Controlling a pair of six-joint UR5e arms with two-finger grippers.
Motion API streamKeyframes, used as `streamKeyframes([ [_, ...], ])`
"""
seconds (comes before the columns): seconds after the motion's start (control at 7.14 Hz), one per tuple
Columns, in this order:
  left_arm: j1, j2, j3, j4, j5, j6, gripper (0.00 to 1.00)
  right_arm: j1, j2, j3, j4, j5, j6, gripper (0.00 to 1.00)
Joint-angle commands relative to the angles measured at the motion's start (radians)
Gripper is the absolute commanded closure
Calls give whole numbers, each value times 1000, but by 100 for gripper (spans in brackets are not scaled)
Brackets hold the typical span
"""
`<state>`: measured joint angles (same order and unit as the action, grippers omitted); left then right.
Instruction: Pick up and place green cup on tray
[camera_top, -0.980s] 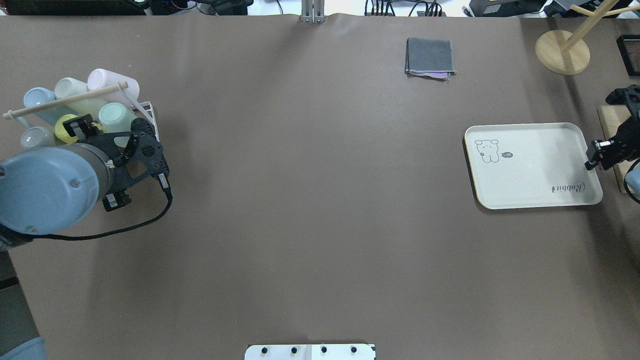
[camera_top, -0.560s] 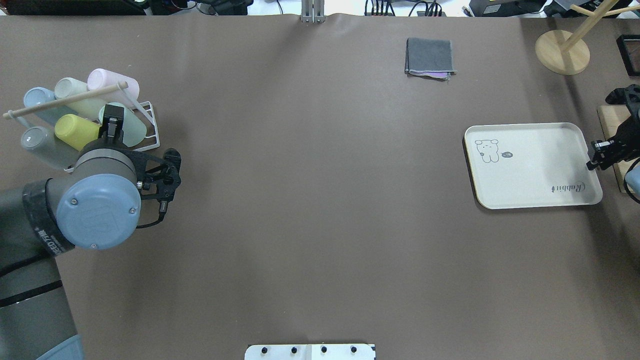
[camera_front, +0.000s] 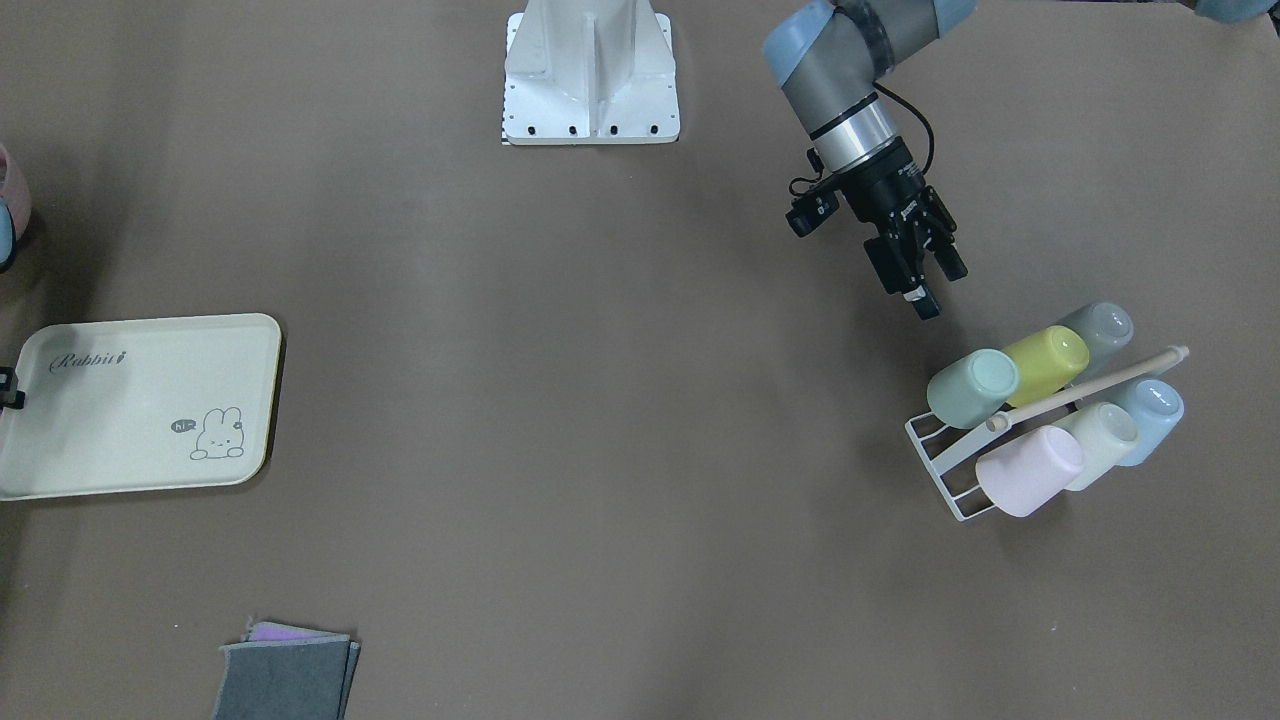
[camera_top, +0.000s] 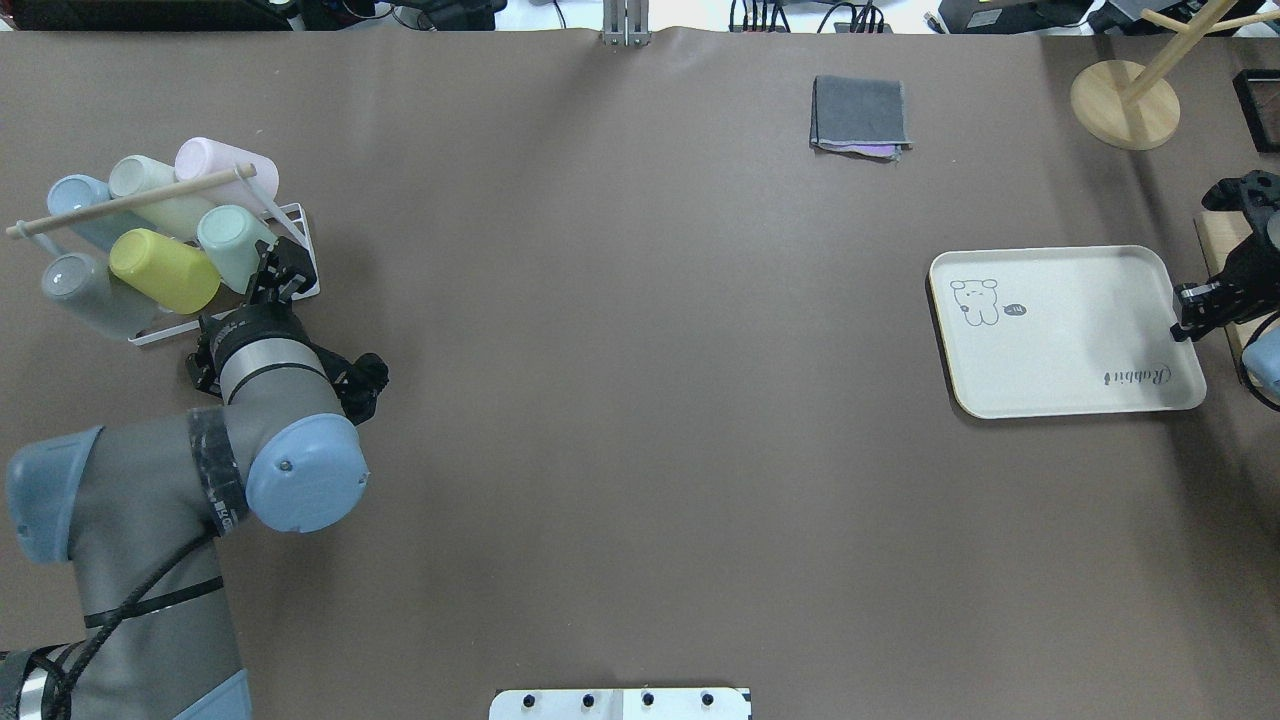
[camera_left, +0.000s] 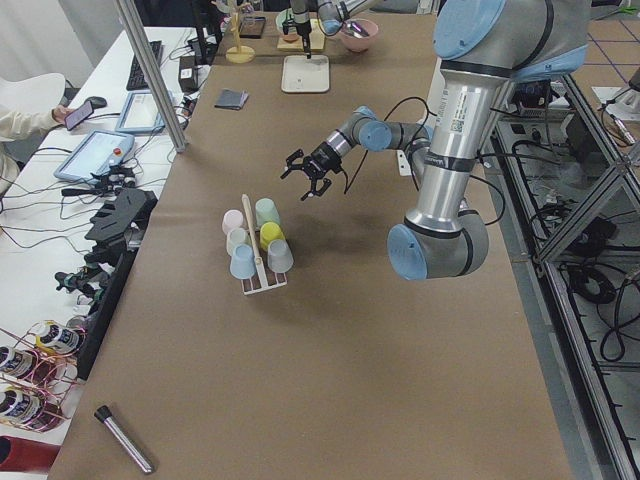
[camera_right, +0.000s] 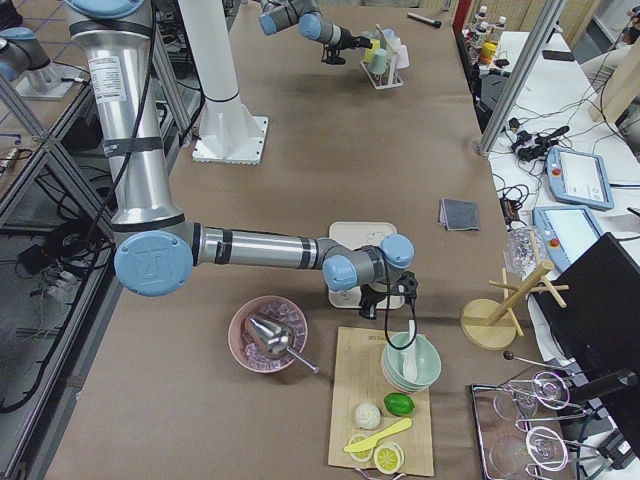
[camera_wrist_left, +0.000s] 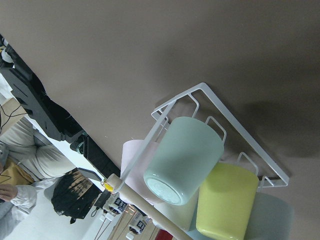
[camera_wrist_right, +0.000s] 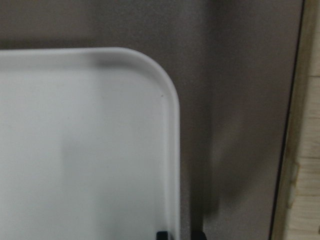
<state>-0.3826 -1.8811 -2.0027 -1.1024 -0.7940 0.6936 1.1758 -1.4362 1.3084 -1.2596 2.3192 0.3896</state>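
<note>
The green cup lies tilted, base up, in a white wire rack at the table's left, beside a yellow-green cup. It also shows in the front view and sits near the middle of the left wrist view. My left gripper is open and empty. It hovers just off the green cup's near-right side and points at it. The cream tray lies flat at the right. My right gripper sits at its right rim. The right wrist view shows its fingertips close together astride the tray rim.
The rack also holds grey, blue, pale and pink cups under a wooden rod. A folded grey cloth lies far back. A wooden stand and a cutting board are at the right edge.
My left arm has swung round. Its gripper moved from above the yellow-green cup, across the green cup, to the green cup's near-right side. The tray and the right gripper hardly moved.
</note>
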Motion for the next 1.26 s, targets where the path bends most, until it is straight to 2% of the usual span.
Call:
streamKeyframes([
  [0.0,16,5,79,6,62,4,2,-1,0,3,-1,3,0,100],
  [0.42,39,0,195,9,157,39,2,4,-3,17,8,37,-2,100],
  [0.84,42,-10,254,12,209,46,2,56,-36,76,8,156,-3,100],
  [1.12,42,-19,266,-4,287,130,2,111,-61,98,9,260,-14,100],
])
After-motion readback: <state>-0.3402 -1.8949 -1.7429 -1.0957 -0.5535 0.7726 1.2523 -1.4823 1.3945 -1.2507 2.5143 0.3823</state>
